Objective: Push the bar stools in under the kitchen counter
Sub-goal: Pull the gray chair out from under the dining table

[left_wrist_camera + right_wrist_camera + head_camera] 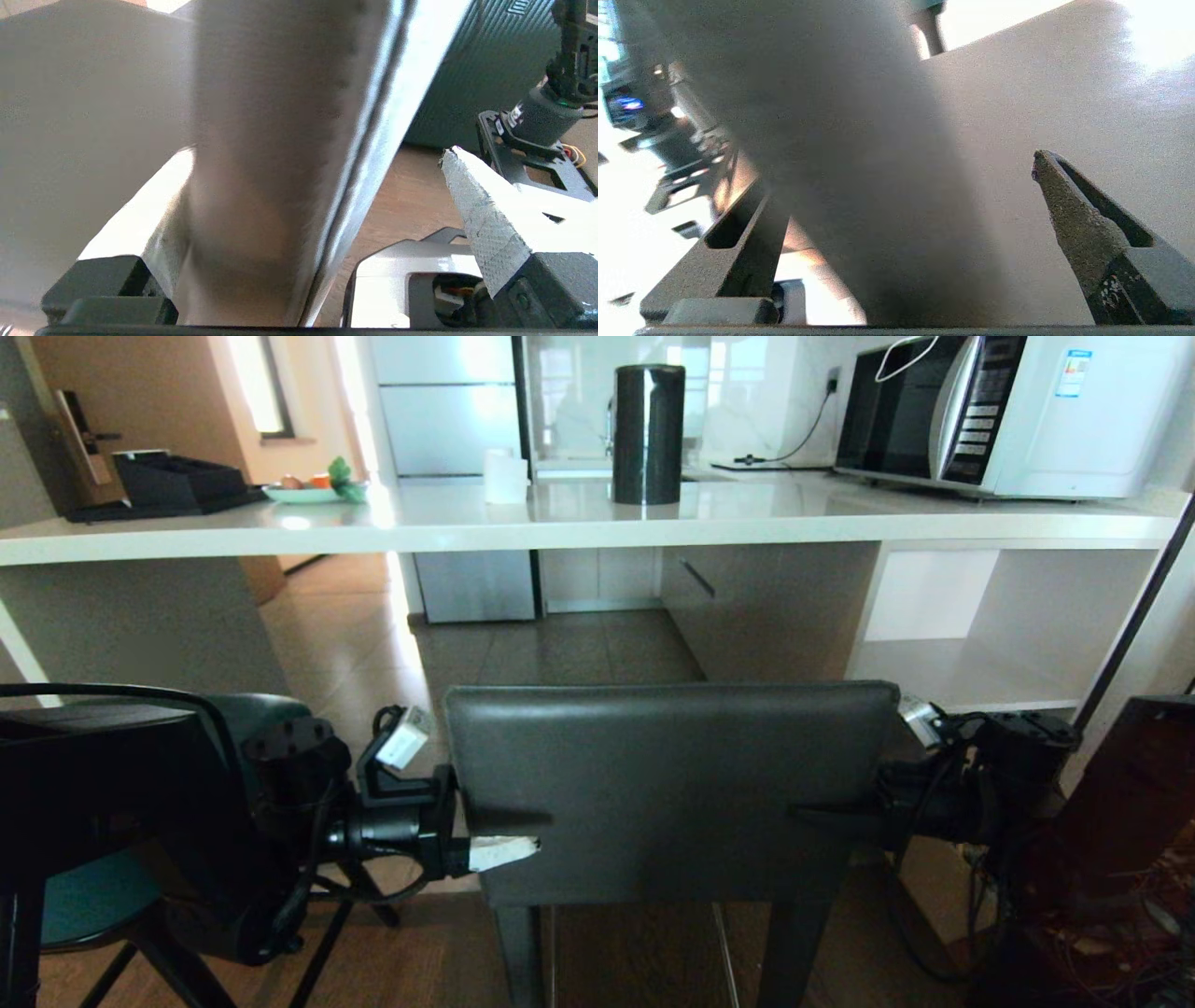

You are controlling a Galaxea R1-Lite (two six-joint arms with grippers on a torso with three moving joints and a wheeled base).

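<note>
The dark grey bar stool's rectangular backrest [672,784] fills the near middle of the head view, in front of the white kitchen counter [560,523]. My left gripper [504,845] is at the backrest's left edge, open, one white finger on the near face. In the left wrist view the backrest's edge [280,140] stands between the left gripper's [317,151] spread fingers. My right gripper [822,814] is at the right edge, also open, straddling the backrest [859,163]. The teal bar stool [89,896] stands at the near left, mostly hidden behind my left arm.
On the counter stand a black cylinder [648,434], a microwave [1008,411], a white cup [506,476], a fruit plate [308,490] and a black tray [168,481]. White open shelves [1008,635] are under its right end. Cables [1120,933] lie on the floor at right.
</note>
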